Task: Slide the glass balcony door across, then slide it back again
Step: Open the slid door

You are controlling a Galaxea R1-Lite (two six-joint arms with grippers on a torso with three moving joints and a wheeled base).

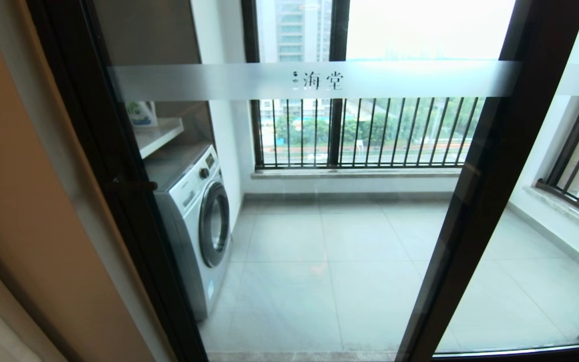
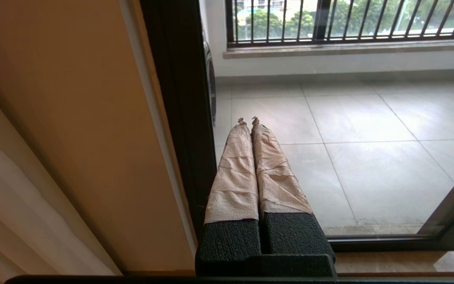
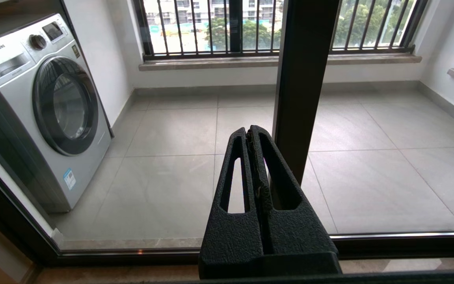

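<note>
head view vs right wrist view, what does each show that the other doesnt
Only the head view shows the door's frosted band with characters, its handle, a shelf with a bottle, and the tan wall. Only the right wrist view shows the right end effector, shut and touching nothing. Both show the washer, tiled floor, railed window and a dark door frame post.

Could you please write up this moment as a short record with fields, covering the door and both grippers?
door: glass balcony door fills the opening, its left frame against the wall
handle: short dark bar on the left frame, untouched
left gripper: jaws shut, beside the left frame, holding nothing
right gripper: jaws shut, before the glass, holding nothing
behind glass: washing machine
</note>
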